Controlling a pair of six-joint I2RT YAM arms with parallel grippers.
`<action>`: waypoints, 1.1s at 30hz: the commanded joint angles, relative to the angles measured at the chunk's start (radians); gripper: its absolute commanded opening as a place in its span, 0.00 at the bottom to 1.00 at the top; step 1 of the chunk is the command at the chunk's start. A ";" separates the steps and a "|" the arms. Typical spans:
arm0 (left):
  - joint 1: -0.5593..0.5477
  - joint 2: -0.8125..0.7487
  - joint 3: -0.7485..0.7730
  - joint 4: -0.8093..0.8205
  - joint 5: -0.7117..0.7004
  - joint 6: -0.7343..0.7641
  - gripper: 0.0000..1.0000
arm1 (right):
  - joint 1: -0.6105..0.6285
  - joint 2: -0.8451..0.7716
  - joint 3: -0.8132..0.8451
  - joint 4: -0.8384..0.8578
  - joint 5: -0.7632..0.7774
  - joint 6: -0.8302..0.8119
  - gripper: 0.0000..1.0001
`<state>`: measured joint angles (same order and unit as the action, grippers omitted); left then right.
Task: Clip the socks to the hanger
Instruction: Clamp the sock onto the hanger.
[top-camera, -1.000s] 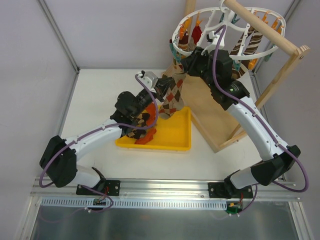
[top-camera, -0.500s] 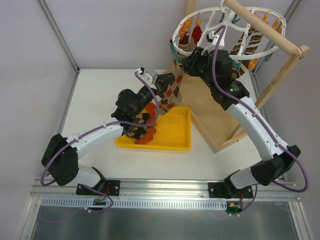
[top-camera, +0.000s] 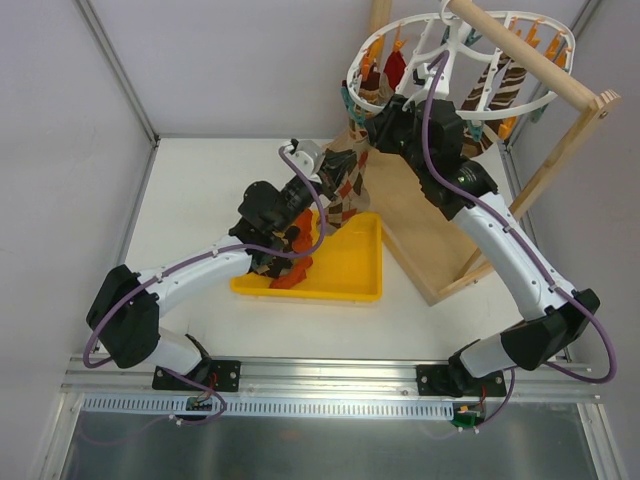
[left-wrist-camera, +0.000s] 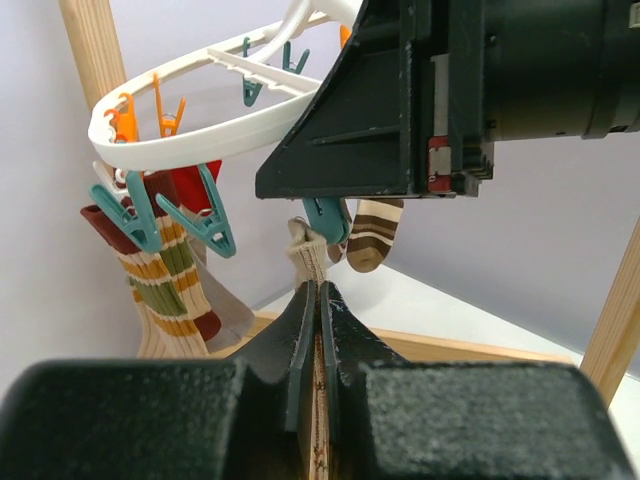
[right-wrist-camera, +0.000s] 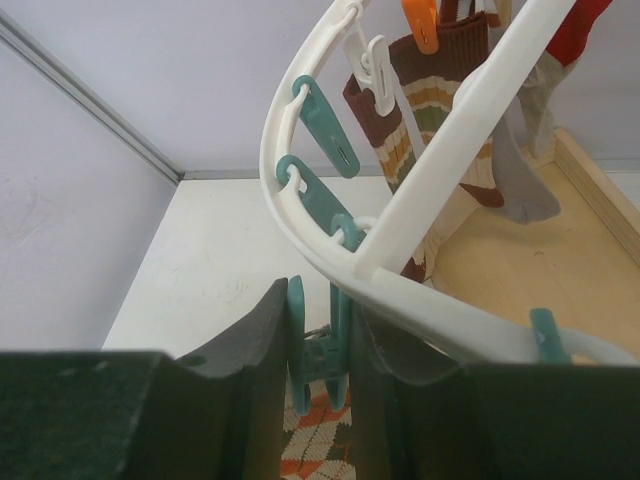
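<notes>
The white oval hanger (top-camera: 470, 105) hangs from a wooden rod at the back right; it also shows in the left wrist view (left-wrist-camera: 200, 135) and the right wrist view (right-wrist-camera: 420, 195). My left gripper (top-camera: 335, 168) is shut on an argyle sock (top-camera: 345, 195), held up under the ring's left edge; the sock's edge sits between its fingers (left-wrist-camera: 318, 330). My right gripper (right-wrist-camera: 318, 340) is shut on a teal clothespin (right-wrist-camera: 318, 345) hanging from the ring, just above the argyle sock (right-wrist-camera: 315, 450). More socks lie in the yellow tray (top-camera: 345, 270).
Striped socks (left-wrist-camera: 165, 280) and a red sock (top-camera: 396, 68) hang clipped on the ring. Teal pins (left-wrist-camera: 195, 215) and orange pins (left-wrist-camera: 125, 115) dangle free. The wooden stand's base (top-camera: 420, 220) and rod (top-camera: 525, 55) sit right of the tray.
My left gripper has held the argyle sock in about the same place, under the ring's left edge. The right gripper has stayed at the ring.
</notes>
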<state>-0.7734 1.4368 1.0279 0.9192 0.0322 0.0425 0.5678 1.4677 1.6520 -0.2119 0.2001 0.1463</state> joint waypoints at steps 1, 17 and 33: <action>-0.018 -0.003 0.026 0.098 -0.021 0.026 0.00 | 0.001 0.016 0.054 -0.018 0.030 0.012 0.01; -0.055 0.031 -0.011 0.136 -0.104 0.083 0.00 | -0.002 0.023 0.069 -0.041 0.073 0.049 0.01; -0.073 0.039 -0.012 0.158 -0.114 0.115 0.00 | -0.003 0.039 0.074 -0.050 0.091 0.041 0.01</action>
<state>-0.8326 1.4734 1.0103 0.9913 -0.0845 0.1333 0.5682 1.5005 1.6794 -0.2535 0.2749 0.1799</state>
